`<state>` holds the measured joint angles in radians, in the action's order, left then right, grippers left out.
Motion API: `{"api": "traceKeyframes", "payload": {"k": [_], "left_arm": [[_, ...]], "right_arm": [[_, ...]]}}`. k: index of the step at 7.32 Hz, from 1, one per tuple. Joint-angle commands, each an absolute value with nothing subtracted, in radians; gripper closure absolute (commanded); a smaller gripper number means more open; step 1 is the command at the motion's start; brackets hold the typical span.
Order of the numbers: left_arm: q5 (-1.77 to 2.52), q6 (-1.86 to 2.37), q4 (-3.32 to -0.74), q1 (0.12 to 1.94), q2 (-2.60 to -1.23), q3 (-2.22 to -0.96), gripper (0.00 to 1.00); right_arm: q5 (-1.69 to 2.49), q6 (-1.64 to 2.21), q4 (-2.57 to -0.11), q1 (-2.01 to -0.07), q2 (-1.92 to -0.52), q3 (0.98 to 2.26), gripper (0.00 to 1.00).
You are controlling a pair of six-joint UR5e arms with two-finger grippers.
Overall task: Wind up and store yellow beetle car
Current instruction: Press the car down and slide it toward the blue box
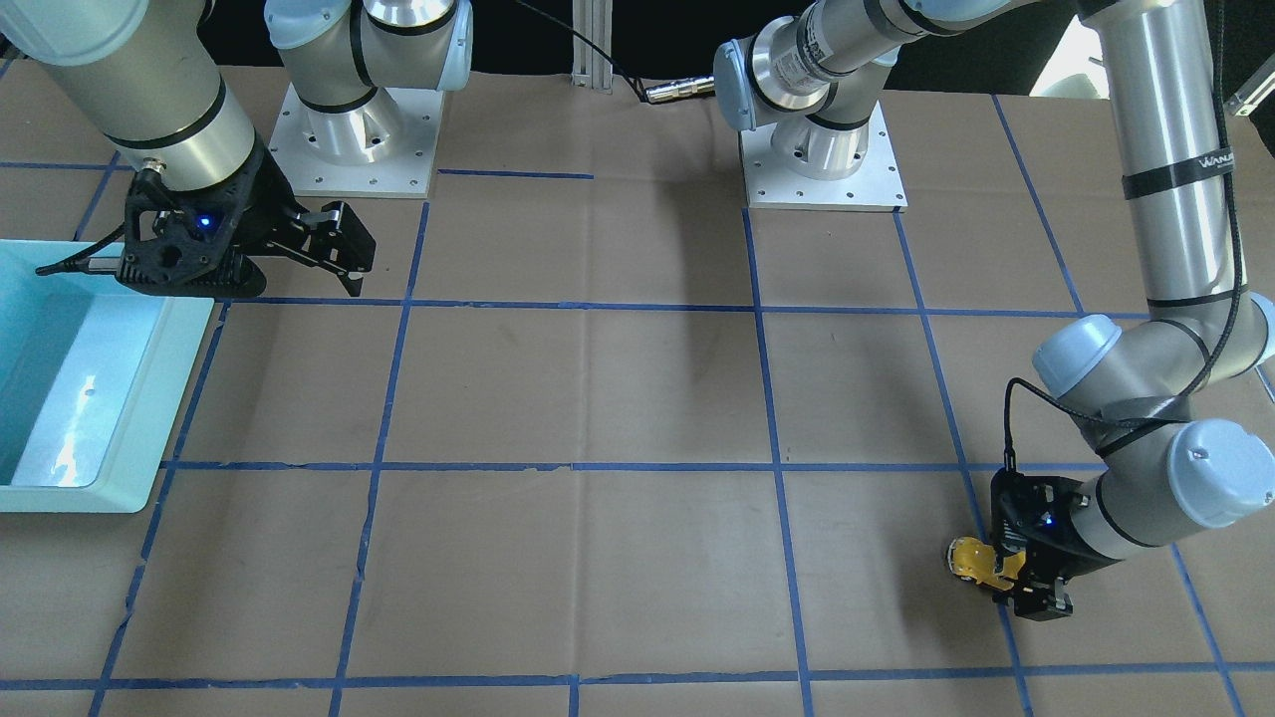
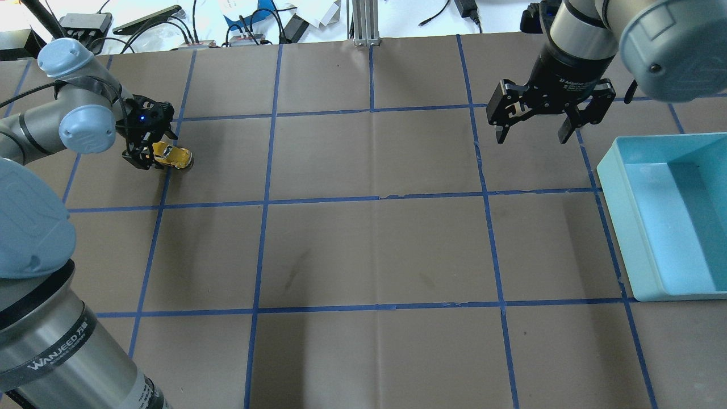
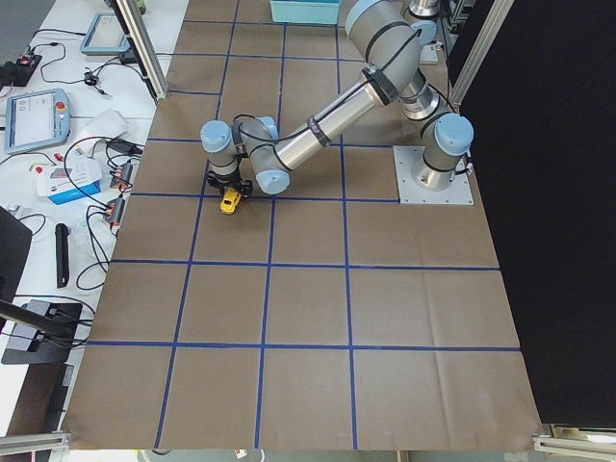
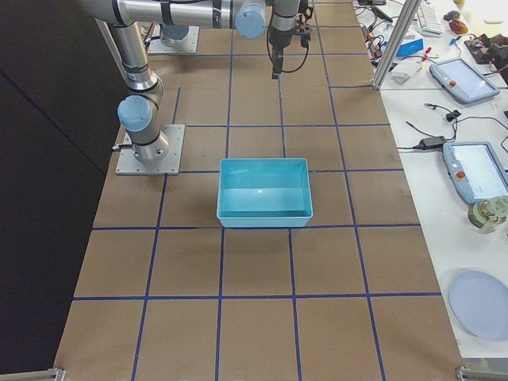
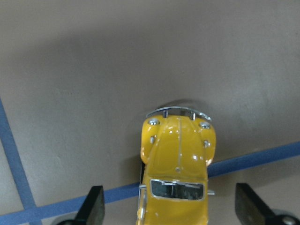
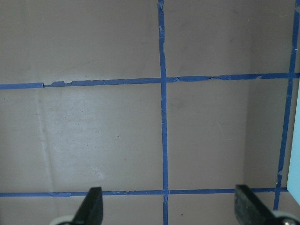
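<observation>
The yellow beetle car point(image 5: 178, 159) stands on the brown table at the far left point(image 2: 175, 157), its middle over a blue tape line. My left gripper point(image 2: 150, 159) is low over the car's tail and is open. In the left wrist view its two fingertips point(image 5: 96, 206) stand wide on either side of the car, with gaps showing on both sides. The front-facing view shows the car point(image 1: 971, 563) poking out from under that gripper point(image 1: 1026, 588). My right gripper point(image 2: 532, 136) hangs open and empty above the table at the far right, with only taped paper and the bin's edge in its wrist view.
A light blue bin point(image 2: 610, 165) sits on the table's right side, just beside the right gripper; it holds nothing point(image 4: 262, 218). Blue tape lines grid the brown paper. Cables and devices lie beyond the table's far edge point(image 2: 170, 28).
</observation>
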<state>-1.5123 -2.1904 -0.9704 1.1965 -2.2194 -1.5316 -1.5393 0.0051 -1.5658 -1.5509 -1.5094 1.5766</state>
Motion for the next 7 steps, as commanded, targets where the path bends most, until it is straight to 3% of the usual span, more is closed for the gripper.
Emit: {"api": "traceKeyframes", "payload": {"k": [1,2,3,7], "left_arm": [[-1.514,-2.194,-0.971,1.197,-2.215,-1.535,0.59],[-1.516,-2.195,-0.973,1.197,-2.209,-1.537,0.70],[-1.516,-2.194,-0.973,1.197,-2.200,-1.536,0.73],[-1.513,-2.178,-0.976,1.204,-2.181,-1.528,0.77]], "right_arm": [[-1.540,0.005,-1.565,-1.551,-1.509,1.577,0.00],[-1.542,0.003,-1.565,-1.549,-1.509,1.577,0.00],[-1.542,0.003,-1.565,-1.548,-1.508,1.577,0.00],[-1.540,0.002,-1.565,-1.548,-1.509,1.577,0.00]]}}
